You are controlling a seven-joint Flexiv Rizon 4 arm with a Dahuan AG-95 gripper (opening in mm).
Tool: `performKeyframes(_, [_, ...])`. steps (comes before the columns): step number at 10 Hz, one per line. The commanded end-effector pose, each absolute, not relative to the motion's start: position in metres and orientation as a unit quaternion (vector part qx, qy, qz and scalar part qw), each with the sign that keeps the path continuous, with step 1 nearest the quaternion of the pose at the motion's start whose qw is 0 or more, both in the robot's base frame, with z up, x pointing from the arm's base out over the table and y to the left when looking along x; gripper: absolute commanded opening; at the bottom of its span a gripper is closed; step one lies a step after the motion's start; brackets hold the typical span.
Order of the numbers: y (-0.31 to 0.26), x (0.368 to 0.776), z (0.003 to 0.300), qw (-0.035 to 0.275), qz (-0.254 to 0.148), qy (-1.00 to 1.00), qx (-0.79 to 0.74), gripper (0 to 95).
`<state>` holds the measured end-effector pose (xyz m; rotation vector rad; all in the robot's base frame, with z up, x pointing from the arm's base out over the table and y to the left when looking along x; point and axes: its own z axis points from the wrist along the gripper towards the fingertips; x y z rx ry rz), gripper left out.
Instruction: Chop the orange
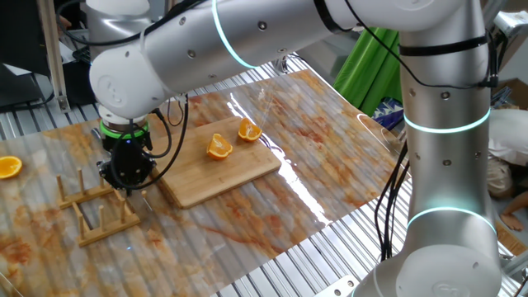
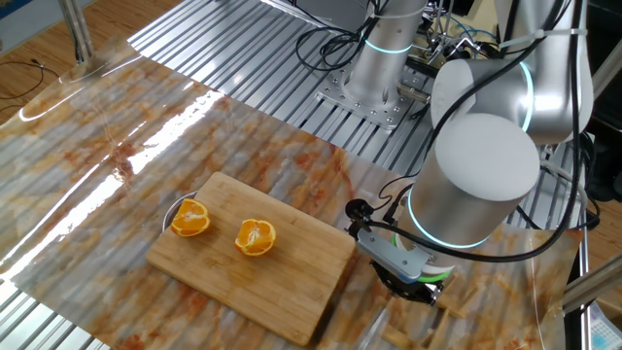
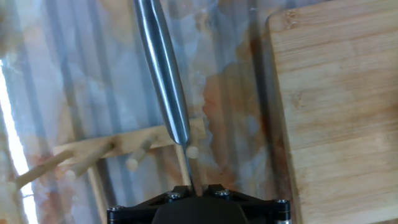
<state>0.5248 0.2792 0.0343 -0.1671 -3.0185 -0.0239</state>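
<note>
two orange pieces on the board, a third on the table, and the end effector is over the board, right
Not quite. The two orange pieces on the board and the third are right, but one fixed view shows the end effector beside the board, over the wooden rack.

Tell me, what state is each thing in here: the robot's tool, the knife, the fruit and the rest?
Tool: pointing down, shut on the knife.
Knife: gripped, lying across the wooden rack.
Wooden rack: standing on the table beside the board.
Cutting board: flat, carrying two pieces of fruit.
Two orange halves on the board: cut face up, apart.
Orange half: alone on the table, off the board.
</note>
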Motion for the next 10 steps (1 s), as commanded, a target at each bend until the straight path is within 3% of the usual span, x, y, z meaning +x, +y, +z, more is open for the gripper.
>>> performKeyframes(1, [0.28,0.524,0.034,0.059,-0.004,-0.997,-0.058,0.0])
performKeyframes(10, [0.276,0.519,0.06,0.045,-0.009,-0.993,-0.109,0.0])
